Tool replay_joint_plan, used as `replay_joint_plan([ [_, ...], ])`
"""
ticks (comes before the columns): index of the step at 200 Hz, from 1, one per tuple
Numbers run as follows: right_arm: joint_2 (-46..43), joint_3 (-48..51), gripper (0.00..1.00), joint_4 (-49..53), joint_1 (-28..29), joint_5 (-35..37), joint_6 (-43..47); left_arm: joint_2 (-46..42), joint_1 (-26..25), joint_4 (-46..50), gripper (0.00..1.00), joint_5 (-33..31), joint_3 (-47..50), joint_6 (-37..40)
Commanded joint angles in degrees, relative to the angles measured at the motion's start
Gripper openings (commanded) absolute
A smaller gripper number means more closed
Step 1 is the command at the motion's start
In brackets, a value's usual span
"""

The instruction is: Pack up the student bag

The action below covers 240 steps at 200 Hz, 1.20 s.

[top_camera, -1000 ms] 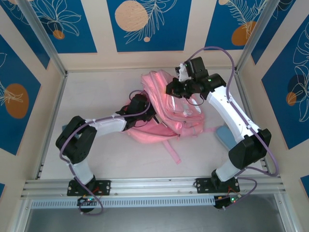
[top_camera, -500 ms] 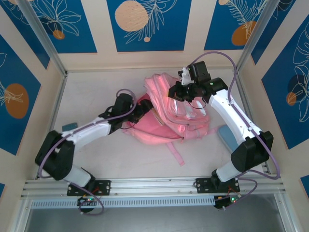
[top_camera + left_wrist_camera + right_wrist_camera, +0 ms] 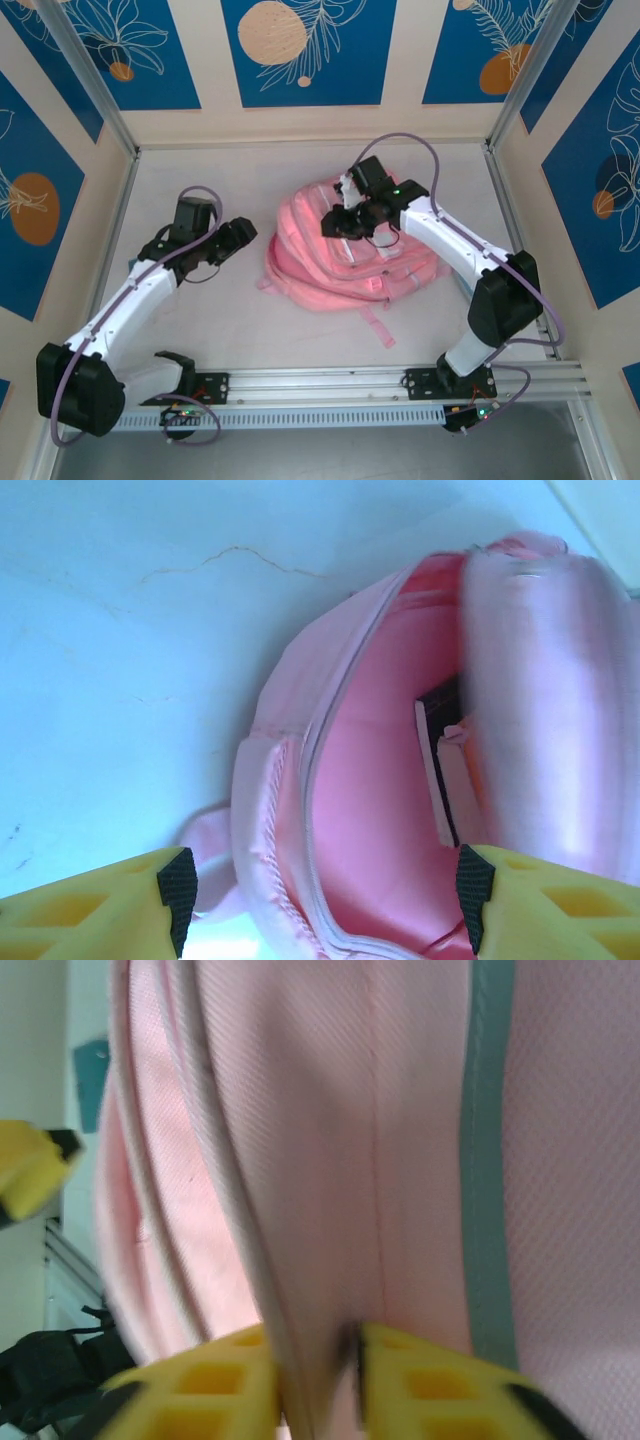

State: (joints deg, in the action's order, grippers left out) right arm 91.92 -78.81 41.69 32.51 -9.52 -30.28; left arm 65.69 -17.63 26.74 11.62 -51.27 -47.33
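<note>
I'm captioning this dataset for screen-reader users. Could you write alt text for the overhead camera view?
A pink student bag lies flat on the table. The right gripper sits over the bag's far end; the left gripper hovers to the bag's left, apart from it.

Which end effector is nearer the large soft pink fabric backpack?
Right. The right end effector sits atop the pink fabric backpack, fingers straddling a fold. The left end effector is open, off to its left, clear of it.

Arms (image 3: pixel 130 295) show white links (image 3: pixel 455 240), black joints (image 3: pixel 505 300), purple cables (image 3: pixel 402 136), yellow claw fingers (image 3: pixel 90 905).
</note>
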Motion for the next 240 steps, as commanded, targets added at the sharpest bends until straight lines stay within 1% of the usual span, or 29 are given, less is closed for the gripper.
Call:
replay_joint_plan([
  [1,-4.4,3.8,0.54,1.3,1.7,8.8,-2.8,2.7,-0.2,5.1,0.70,3.0,-6.4,9.4],
  [12,-7.0,6.5,0.61,0.5,1.8,11.1,-6.0,4.9,-0.5,4.6,0.69,4.8,-8.9,11.6],
  [32,-11.5,12.3,0.63,-0.1,1.8,15.1,-13.2,9.5,-2.3,3.6,0.67,4.7,-13.6,14.4],
  [51,-14.8,17.2,0.61,0.2,1.6,18.1,-20.4,15.7,-4.3,1.7,0.64,5.5,-18.3,15.9],
  [81,-18.5,23.9,0.53,-0.6,1.1,18.8,-27.9,27.3,-7.6,1.2,0.52,5.3,-27.2,17.7],
  [89,-19.1,25.2,0.51,-0.9,1.0,18.7,-29.1,30.2,-8.3,1.1,0.51,5.4,-29.7,18.2],
  [109,-20.1,27.9,0.49,-2.3,0.9,17.4,-30.4,36.8,-9.3,-0.6,0.50,9.8,-35.1,18.9],
  [120,-20.0,29.0,0.48,-2.9,0.8,16.8,-30.6,40.2,-10.2,-0.1,0.49,10.6,-38.3,19.7],
  [133,-19.8,30.2,0.47,-3.9,0.5,16.0,-30.7,43.8,-11.2,1.1,0.48,10.0,-41.8,20.9],
  [155,-18.4,31.5,0.47,-5.8,-0.1,15.2,-30.3,49.0,-12.1,5.6,0.46,7.2,-46.5,22.2],
  [184,-15.3,31.6,0.47,-7.9,-1.6,14.8,-27.7,50.9,-12.5,8.8,0.44,2.5,-44.9,22.8],
  [199,-13.3,31.1,0.47,-9.2,-3.1,14.7,-26.0,50.4,-12.5,9.2,0.43,1.7,-42.1,23.1],
  [226,-9.0,29.1,0.46,-11.2,-5.4,16.2,-22.6,47.2,-12.5,7.8,0.36,1.9,-33.5,22.8],
  [240,-6.3,27.5,0.46,-12.7,-6.3,16.3,-20.4,44.4,-12.5,6.0,0.35,2.0,-28.0,22.4],
])
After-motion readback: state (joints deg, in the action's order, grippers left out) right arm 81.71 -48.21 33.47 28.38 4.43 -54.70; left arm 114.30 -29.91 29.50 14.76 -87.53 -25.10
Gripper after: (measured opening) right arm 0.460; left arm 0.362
